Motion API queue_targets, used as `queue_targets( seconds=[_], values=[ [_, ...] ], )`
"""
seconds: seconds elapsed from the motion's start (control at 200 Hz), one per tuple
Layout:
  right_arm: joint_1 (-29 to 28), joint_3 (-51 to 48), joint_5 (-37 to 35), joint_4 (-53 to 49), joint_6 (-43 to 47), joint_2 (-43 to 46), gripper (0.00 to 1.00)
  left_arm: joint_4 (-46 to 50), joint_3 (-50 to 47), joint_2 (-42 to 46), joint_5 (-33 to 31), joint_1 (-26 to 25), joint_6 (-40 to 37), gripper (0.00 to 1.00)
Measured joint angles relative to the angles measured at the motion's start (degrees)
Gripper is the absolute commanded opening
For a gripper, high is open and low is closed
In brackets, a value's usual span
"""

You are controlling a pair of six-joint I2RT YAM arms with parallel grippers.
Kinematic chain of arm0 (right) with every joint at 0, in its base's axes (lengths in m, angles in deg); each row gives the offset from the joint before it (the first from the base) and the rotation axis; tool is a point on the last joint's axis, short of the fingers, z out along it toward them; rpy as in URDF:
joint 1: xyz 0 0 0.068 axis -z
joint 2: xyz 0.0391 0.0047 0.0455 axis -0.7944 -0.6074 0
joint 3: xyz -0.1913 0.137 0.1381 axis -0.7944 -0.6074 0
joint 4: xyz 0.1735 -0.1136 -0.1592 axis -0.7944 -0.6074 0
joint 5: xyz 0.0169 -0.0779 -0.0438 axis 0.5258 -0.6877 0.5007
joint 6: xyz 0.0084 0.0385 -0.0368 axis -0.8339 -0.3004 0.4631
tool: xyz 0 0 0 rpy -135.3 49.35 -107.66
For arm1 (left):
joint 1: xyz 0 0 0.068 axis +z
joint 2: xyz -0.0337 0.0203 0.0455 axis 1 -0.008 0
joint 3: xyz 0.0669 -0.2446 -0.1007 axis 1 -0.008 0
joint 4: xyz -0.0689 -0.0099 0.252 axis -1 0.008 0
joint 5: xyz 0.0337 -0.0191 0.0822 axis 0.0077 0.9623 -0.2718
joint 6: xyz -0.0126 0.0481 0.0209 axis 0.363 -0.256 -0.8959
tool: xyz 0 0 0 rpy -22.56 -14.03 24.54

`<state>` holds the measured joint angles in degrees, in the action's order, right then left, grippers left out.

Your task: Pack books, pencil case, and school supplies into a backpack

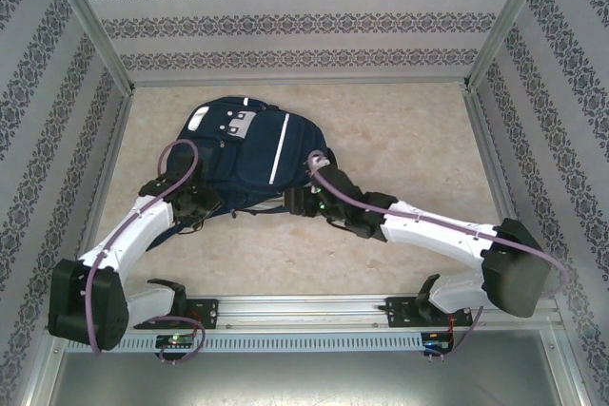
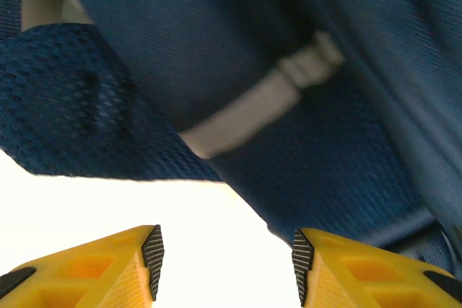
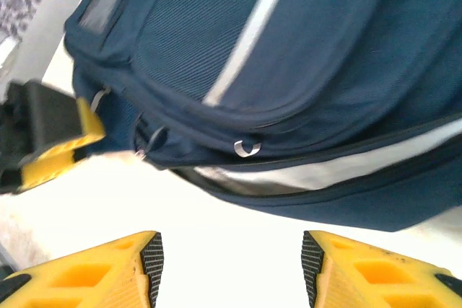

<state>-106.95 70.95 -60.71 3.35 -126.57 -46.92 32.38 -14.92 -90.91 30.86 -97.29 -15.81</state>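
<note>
Top external view: the backpack [image 1: 243, 151] is laid flat on the bench [image 1: 409, 154], left of centre toward its far edge, while the left gripper [image 2: 225, 268] and the right gripper [image 3: 231, 268] are both held parted and empty just beside its near side.

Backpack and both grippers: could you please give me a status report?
Left gripper open, empty. Right gripper open, empty. Backpack lying on table, both grippers at its near edge.
</note>
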Motion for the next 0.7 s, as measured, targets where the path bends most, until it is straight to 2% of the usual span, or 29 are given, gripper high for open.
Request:
queue_targets(
  seconds=[0.115,0.23,0.455,0.52,0.619,0.699],
  values=[
    [-4.87,4.04,-3.32,-0.09,2.16,-4.94,0.53,-3.76,-2.36,-1.31,4.0,4.59,0.87,0.58],
    [-8.28,7.72,-5.79,0.15,3.5,-10.67,0.53,-6.8,-2.95,-1.84,6.88,6.75,0.98,0.61],
    [-10.82,12.72,-8.11,-0.02,4.35,-18.29,0.52,-14.64,-5.03,-4.37,11.67,9.57,0.76,0.6],
    [-11.19,14.67,-8.33,0.02,4.7,-20.35,0.52,-17.14,-6.36,-5.44,13.09,10.38,0.72,0.53],
    [-11.82,17.14,-8.66,0.0,5.38,-22.73,0.52,-20.87,-7.52,-6.64,14.64,10.86,0.7,0.29],
    [-12.5,19.34,-9.01,0.07,5.77,-25.0,0.5,-23.04,-7.56,-7.34,15.19,10.86,0.92,0.16]
  ],
)
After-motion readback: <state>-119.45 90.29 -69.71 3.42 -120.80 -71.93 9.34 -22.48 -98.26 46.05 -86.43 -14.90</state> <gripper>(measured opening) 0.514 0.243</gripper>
